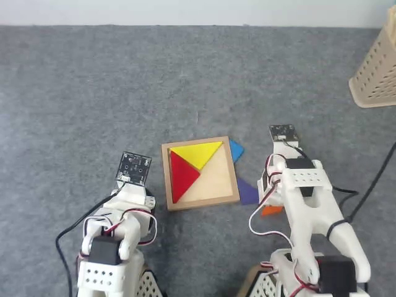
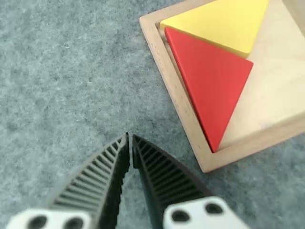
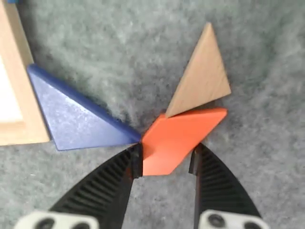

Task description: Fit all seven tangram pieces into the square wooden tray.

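The square wooden tray sits mid-table and holds a yellow triangle and a red triangle. In the left wrist view both triangles, yellow and red, lie along the tray's rim. My left gripper is shut and empty over the carpet beside that rim. My right gripper is open around an orange parallelogram lying on the carpet. It touches a dark blue triangle and a plain wooden triangle. A light blue piece lies at the tray's far right corner.
A cream slotted basket stands at the far right edge. The dark blue triangle rests against the tray's right side. Grey carpet stretches open behind and to the left of the tray. Cables hang by both arm bases.
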Motion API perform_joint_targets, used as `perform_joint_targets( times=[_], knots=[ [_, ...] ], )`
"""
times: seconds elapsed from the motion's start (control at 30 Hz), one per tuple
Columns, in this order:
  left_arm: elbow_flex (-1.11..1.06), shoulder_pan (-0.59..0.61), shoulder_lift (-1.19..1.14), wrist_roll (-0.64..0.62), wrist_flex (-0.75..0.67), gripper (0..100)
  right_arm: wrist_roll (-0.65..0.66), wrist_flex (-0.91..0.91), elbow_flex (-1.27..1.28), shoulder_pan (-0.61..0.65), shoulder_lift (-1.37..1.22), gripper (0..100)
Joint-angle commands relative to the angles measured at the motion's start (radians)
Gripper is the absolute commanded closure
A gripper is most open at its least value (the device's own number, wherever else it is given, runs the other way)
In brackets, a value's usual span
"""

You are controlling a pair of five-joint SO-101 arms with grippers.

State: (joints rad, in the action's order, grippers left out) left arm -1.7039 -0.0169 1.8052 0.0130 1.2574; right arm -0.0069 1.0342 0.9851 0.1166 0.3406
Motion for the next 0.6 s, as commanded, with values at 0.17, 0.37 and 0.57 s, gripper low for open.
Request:
perform_joint_targets(
  times=[0.17,0.37,0.57],
  knots=[
    [0.019,0.0,0.02,-0.006,0.006,99,0.008,-0.056,-0.023,0.041,0.022,81.8],
    [0.019,0.0,0.02,-0.006,0.006,99,0.086,-0.053,-0.143,-0.018,-0.085,81.8],
    [0.019,0.0,0.02,-0.006,0.006,99,0.16,-0.051,-0.307,-0.039,-0.314,82.1]
  ],
)
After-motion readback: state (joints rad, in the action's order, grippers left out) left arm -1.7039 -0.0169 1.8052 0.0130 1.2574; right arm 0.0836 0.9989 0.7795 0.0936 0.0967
